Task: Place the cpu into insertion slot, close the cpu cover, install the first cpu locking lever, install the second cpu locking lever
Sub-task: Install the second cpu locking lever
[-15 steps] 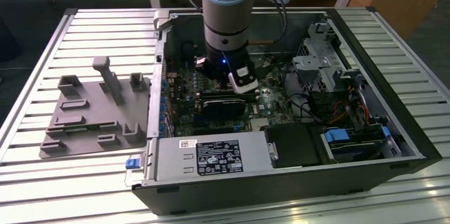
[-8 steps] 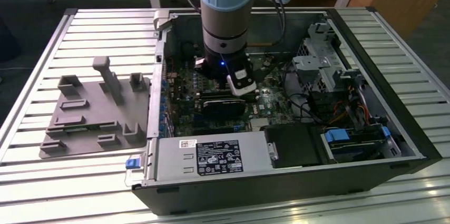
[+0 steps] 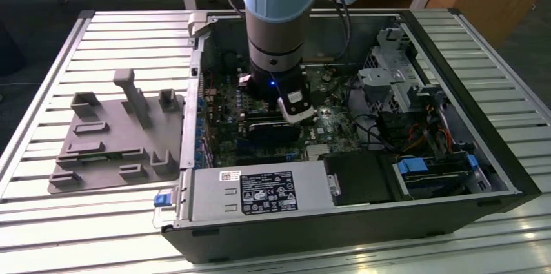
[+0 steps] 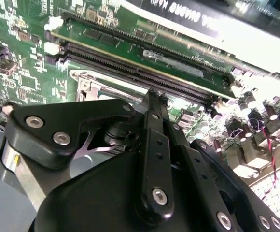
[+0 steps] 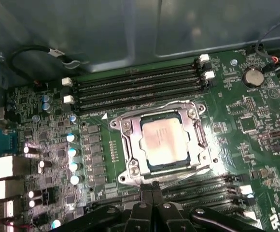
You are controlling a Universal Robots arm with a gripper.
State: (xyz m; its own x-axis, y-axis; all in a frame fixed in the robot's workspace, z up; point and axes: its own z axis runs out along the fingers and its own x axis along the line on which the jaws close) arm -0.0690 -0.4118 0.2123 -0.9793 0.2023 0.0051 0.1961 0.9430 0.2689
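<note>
Gripper (image 5: 152,189) fingers pressed together, holding nothing, just beside the cpu cover's (image 5: 130,145) near edge. I see the cpu (image 5: 165,140) seated under the closed cover, memory slots (image 5: 140,87) flanking it closely.

A grey moulded tray (image 3: 112,138) lies beside the open computer case (image 3: 344,222), probably plastic.

Cpu (image 5: 165,140) sits in insertion slot (image 5: 130,153), cpu cover (image 5: 194,126) down around it; memory slots (image 5: 140,87) just beside; gripper (image 5: 152,189) near socket edge
</note>
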